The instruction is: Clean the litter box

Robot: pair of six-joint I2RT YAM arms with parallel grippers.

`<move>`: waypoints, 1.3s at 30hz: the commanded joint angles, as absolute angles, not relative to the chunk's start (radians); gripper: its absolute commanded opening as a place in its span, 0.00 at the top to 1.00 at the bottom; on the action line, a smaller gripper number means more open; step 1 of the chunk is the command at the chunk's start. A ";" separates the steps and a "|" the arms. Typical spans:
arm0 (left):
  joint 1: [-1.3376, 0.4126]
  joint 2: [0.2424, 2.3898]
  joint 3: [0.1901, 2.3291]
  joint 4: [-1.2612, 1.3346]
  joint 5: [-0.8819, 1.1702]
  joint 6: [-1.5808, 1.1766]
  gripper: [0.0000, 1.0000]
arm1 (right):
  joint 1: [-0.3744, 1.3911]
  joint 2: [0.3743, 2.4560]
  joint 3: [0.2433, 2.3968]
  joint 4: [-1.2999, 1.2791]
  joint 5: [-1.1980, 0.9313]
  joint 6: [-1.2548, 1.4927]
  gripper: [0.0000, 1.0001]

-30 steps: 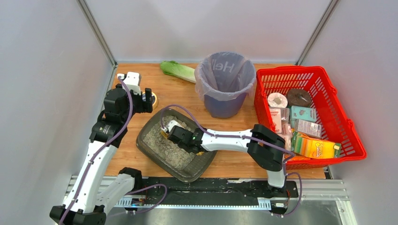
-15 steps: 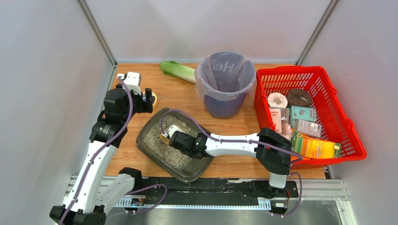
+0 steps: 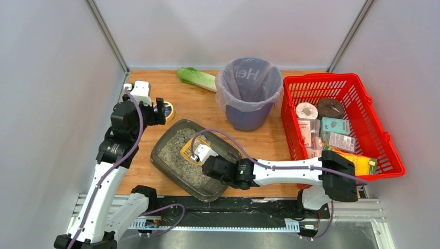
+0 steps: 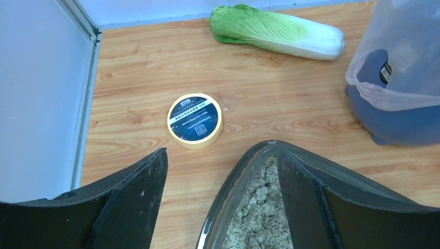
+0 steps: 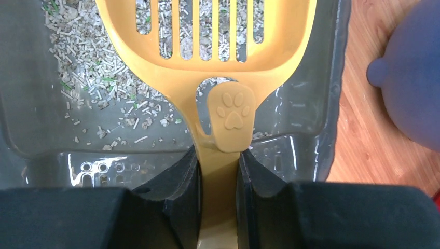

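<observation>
The litter box (image 3: 154, 158) is a dark grey tray of grey-beige litter at the table's near left. My right gripper (image 3: 198, 154) is shut on the handle of a yellow slotted scoop (image 3: 188, 150). In the right wrist view the gripper (image 5: 218, 161) clamps the handle just behind the scoop's paw-print tab (image 5: 228, 111), and the slotted blade lies over the litter inside the tray wall (image 5: 311, 129). My left gripper (image 3: 160, 111) is open at the tray's far left corner. In its wrist view the gripper (image 4: 222, 152) hovers well above the table, touching nothing.
A purple bag-lined bin (image 3: 248, 93) stands behind the tray. A red mesh basket (image 3: 321, 78) of packaged goods fills the right side. A cabbage (image 3: 196, 78) lies at the back, and a tape roll (image 4: 195, 119) sits by the left gripper. Walls enclose the table.
My right arm has drawn back toward the near edge and swung its elbow right, lifting the scoop. The left gripper has shifted slightly left, still open.
</observation>
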State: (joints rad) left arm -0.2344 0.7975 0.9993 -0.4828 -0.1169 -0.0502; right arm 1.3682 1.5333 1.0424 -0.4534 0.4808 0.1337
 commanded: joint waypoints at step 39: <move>-0.236 0.808 1.000 -0.449 -0.115 -0.055 0.15 | 1.459 1.503 1.089 -0.550 0.511 0.069 1.00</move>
State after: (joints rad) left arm -0.2344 0.8108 0.9993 -0.4770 -0.1215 -0.0502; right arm 1.4631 1.4982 1.0115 -0.4831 0.5747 0.0803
